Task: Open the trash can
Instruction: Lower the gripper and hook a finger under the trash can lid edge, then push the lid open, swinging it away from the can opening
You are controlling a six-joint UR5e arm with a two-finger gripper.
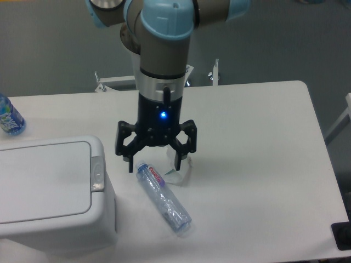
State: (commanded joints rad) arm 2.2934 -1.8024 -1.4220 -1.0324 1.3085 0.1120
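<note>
The gripper (153,164), fingers spread and holding nothing, hangs well above the clear water bottle (163,199) and the crumpled white wrapper (176,164) at the counter's (258,181) middle. The trash can (52,192) sits at eight o'clock, lid shut, its grey latch button (97,173) facing the gripper. A low sweep toward the button could knock the bottle rolling, or a finger could miss the small latch and shove the bin.

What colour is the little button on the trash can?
Grey. The button sits at the lid's right edge on the white trash can, clear in the camera view.
</note>
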